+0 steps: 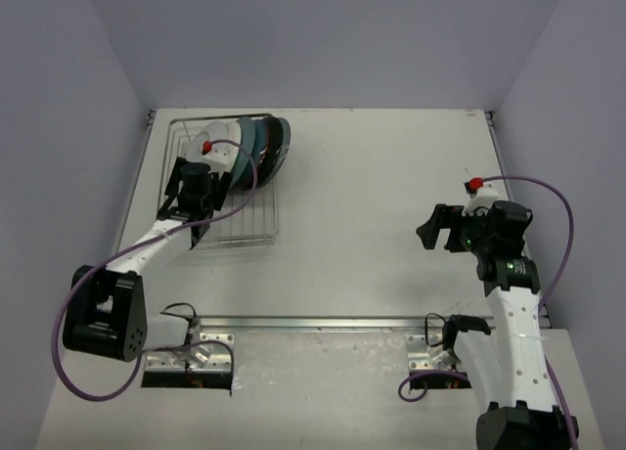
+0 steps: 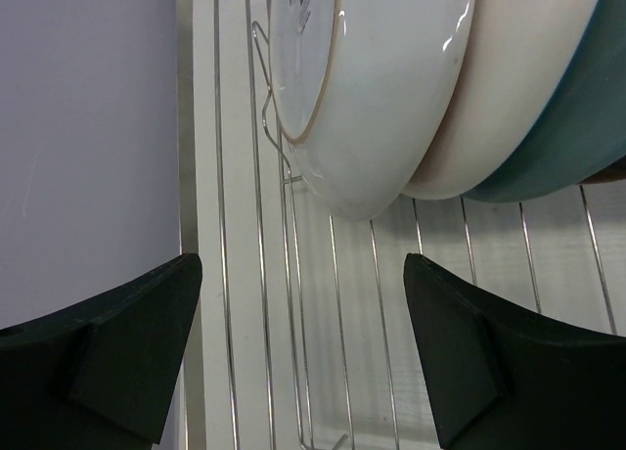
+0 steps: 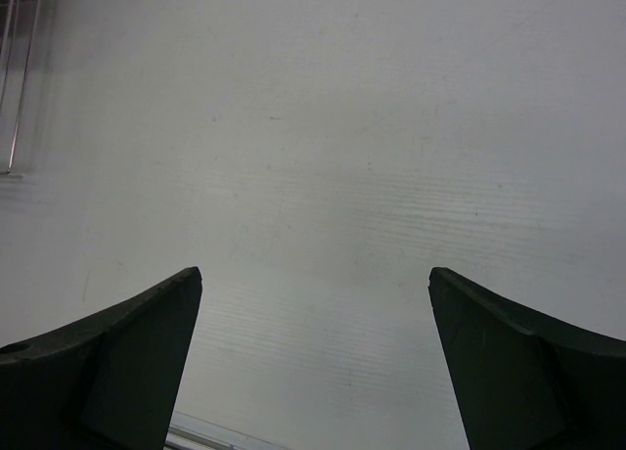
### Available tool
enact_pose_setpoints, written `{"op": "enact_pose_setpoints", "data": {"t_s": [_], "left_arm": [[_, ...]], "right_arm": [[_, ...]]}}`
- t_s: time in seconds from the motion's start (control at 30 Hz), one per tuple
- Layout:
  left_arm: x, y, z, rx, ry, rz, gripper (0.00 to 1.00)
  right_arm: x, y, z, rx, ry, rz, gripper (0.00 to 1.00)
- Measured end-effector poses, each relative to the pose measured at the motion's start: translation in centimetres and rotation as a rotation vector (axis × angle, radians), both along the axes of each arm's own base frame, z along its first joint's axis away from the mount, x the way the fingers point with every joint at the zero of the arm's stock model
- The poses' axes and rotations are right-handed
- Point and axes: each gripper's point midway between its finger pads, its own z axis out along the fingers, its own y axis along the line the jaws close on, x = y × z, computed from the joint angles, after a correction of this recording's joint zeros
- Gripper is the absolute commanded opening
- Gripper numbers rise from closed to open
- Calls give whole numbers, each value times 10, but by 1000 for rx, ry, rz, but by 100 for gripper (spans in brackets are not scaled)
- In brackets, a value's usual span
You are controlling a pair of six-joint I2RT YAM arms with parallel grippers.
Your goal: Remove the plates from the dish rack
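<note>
Left pincer [image 2: 298, 293] released, jaws spread wide, hovering over dish rack [image 1: 245, 230] at far-left of tabletop [image 1: 381, 176], just short of nearest white plate [image 2: 381, 108]. Plates [image 1: 256, 142] stand on edge, packed together at rack's far end. Right pincer [image 3: 313, 293] also released, above tabletop, well apart from rack.

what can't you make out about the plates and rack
- Plate count and patterns: plates stand edge-on in the top view, the left gripper over the front ones.
- Plate tops: cut off by the left wrist view's upper edge.
- dish rack: only a corner shows at the right wrist view's left edge.
</note>
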Motion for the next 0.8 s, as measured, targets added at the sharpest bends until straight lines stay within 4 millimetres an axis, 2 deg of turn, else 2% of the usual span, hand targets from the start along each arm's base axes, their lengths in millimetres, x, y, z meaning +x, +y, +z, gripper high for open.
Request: {"op": "enact_pose_setpoints", "data": {"t_s": [0.23, 0.8], "left_arm": [[15, 8, -12, 51, 15, 39, 82], [38, 8, -16, 50, -33, 64, 74]], "right_arm": [[0, 0, -2, 2, 9, -1, 99], [0, 0, -2, 2, 11, -1, 99]]}}
